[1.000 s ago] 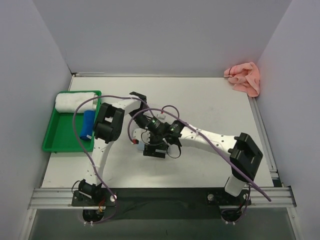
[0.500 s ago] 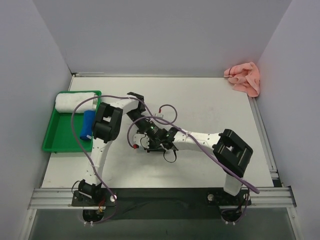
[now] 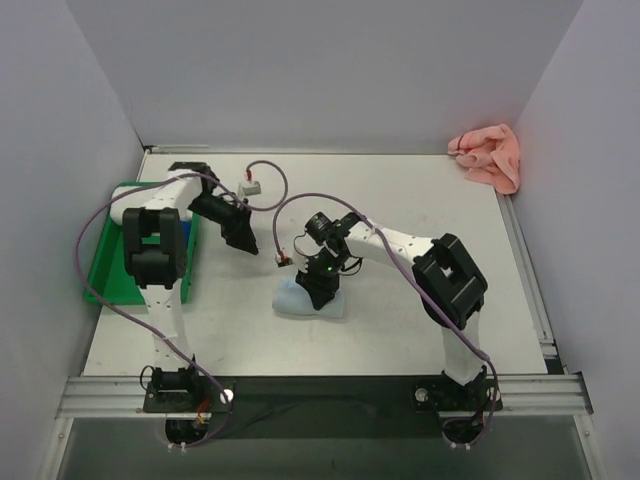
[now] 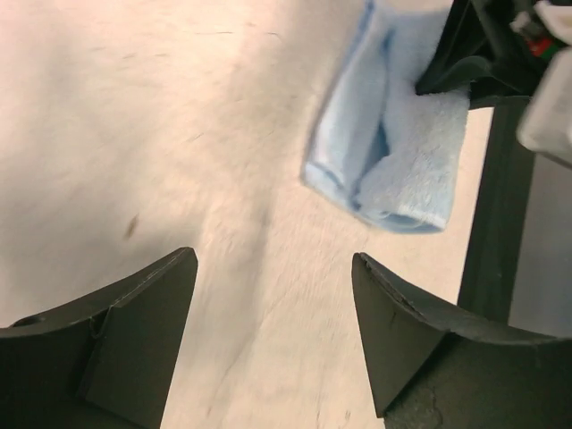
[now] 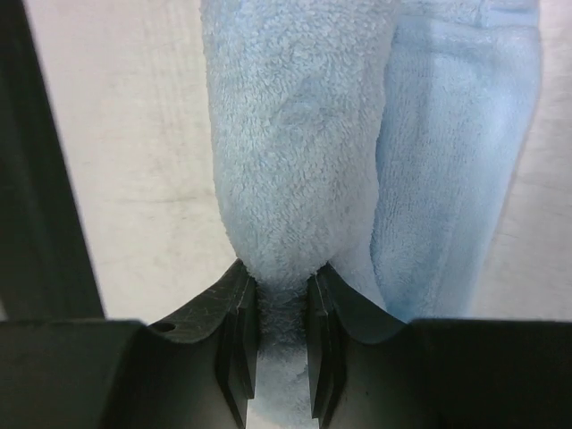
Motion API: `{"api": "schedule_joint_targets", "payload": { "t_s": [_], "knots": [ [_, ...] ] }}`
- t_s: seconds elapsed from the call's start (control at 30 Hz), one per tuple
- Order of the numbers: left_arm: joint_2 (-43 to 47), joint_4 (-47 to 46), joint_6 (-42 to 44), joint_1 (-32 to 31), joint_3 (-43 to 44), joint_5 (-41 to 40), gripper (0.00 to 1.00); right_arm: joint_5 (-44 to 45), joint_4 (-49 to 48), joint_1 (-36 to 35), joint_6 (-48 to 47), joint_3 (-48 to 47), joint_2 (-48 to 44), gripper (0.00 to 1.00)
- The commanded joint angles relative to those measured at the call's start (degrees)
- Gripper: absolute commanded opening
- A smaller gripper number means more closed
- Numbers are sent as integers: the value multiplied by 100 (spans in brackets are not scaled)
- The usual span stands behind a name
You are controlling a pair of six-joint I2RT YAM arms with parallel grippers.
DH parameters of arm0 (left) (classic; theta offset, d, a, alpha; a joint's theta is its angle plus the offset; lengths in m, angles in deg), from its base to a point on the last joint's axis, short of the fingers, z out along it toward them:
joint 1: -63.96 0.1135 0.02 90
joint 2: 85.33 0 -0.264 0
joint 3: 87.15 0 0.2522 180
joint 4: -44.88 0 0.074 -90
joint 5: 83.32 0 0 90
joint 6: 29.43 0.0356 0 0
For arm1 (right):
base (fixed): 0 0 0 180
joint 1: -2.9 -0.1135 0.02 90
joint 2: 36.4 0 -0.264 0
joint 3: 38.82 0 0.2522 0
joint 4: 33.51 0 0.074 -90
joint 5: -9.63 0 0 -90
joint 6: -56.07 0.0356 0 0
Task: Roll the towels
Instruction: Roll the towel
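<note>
1. Here the right hand (image 5: 282, 304) is clenched on a raised fold of the light blue towel (image 5: 295, 134), the cloth pinched tight between its fingers. This is probably to anchor or lift an edge for rolling.
2. The left hand (image 4: 273, 313) is released, spread wide and grasping nothing. It hovers over bare counter (image 4: 134, 134) just left of that towel, seemingly to leave the right hand room.
3. The light blue towel lies folded, not yet rolled, around the counter's middle.
4. The salmon pink towel (image 3: 487, 157) sits crumpled in the far right corner, well apart, and the green tray (image 3: 100, 280) lies at the left edge.
</note>
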Motion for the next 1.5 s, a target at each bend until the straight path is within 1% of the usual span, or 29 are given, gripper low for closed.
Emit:
{"api": "schedule_joint_targets", "payload": {
  "t_s": [0.0,0.03,0.07,0.13,0.2,0.23,0.27,0.3,0.33,0.37,0.4,0.47,0.53,0.57,0.6,0.67,0.7,0.73,0.77,0.8,0.83,0.87,0.97,1.07,1.13,1.17,1.27,1.4,1.47],
  "knots": [
    [821,1194,172,426,51,430,81,-1101,1432,168,101,-275,552,0],
    [944,1185,172,819,16,465,81,-1337,1607,308,83,-459,770,0],
    [1249,1151,154,944,-28,543,85,-1452,1714,361,57,-591,886,0],
    [1689,678,6,1313,-388,544,86,-1725,2064,562,22,-829,1280,0],
    [2524,-110,-311,1438,-948,325,89,-2015,2268,678,-66,-1172,1527,0],
    [2831,-394,-320,1464,-1195,203,94,-2068,2373,730,-75,-1251,1720,0],
    [3504,-719,-460,1456,-1424,-68,97,-2104,2417,809,-75,-1374,1800,0],
    [3859,-1401,-522,1455,-1670,-149,97,-2095,2444,836,-66,-1436,1870,0],
    [4211,-1721,-584,1464,-2194,-202,97,-2095,2514,862,-57,-1489,2002,0],
    [4823,-1985,-654,1438,-2426,-116,97,-2113,2558,898,-49,-1550,2073,0],
    [5108,-2405,-655,1412,-2698,7,97,-2122,2611,915,-66,-1690,2134,0],
    [5766,-2585,-768,1272,-3235,174,97,-2148,2742,933,-84,-1788,2301,0],
    [6059,-2892,-882,834,-3552,132,97,-2148,2821,933,-66,-1963,2468,0],
    [6147,-2893,-892,501,-3745,-435,97,-2157,2866,942,-57,-2033,2530,0],
    [6157,-2875,-822,-442,-3842,-858,97,-2192,2927,959,-66,-2173,2591,0],
    [6192,-2875,-490,-1248,-4306,-1675,97,-2218,2997,977,-14,-2315,2785,0],
    [6183,-3023,-427,-1808,-4483,-1801,97,-2227,3059,986,-5,-2411,2907,0],
    [6183,-3164,-461,-2066,-4641,-1898,97,-2244,3085,1003,13,-2551,2952,0],
    [6166,-3435,-609,-2278,-5008,-2317,96,-2262,3112,1012,30,-2631,3004,0],
    [6139,-4151,-793,-2541,-5177,-2573,95,-2280,3147,1012,39,-2684,3031,0],
    [6087,-4428,-847,-2874,-5310,-2759,92,-2306,3156,1030,48,-2780,3084,0],
    [5965,-4640,-822,-3025,-5424,-3065,86,-2306,3182,1038,66,-2833,3110,0],
    [5700,-5719,-699,-3492,-5750,-3612,82,-2332,3261,1056,57,-2966,3198,0],
    [5472,-6370,-576,-3721,-5961,-3780,84,-2368,3288,1091,48,-3018,3268,0],
    [5401,-6836,-497,-3826,-6268,-3859,89,-2385,3297,1118,13,-3027,3312,0],
    [5383,-7387,-488,-3896,-6417,-3990,90,-2377,3288,1135,-4,-3027,3313,0],
    [5252,-7988,-303,-3976,-6769,-3983,91,-2420,3297,1161,-13,-3045,3339,0],
    [4962,-8157,-233,-4134,-6911,-3956,88,-2456,3288,1205,4,-3071,3322,0],
    [4761,-8001,-346,-4134,-6771,-3973,81,-2412,3279,1214,30,-3080,3286,0]
  ]
}}
